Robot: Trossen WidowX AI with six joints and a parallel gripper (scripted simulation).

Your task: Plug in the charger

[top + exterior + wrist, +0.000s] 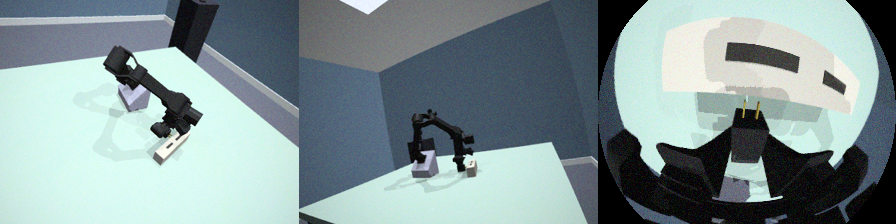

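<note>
The charger [749, 142] is a dark block with two gold prongs [751, 109] [170, 135]. My gripper [746, 131] [171, 130] [461, 168] is shut on it, one finger on each side. The white power strip [683, 62] [162, 152] [471, 172] lies just beyond the charger in the wrist view. The prong tips show just short of its near long edge, below the left outlet [762, 57], outside the slot. The right outlet [834, 83] is farther off to the right. The charger body is mostly hidden by the fingers in the top and exterior views.
The lilac block [139, 99] [420, 173] under the arm's base stands behind the gripper on the pale green table [79, 190] [521, 190]. A dark cabinet [193, 28] stands beyond the table's far edge. The arm's shadow falls across the table and the strip.
</note>
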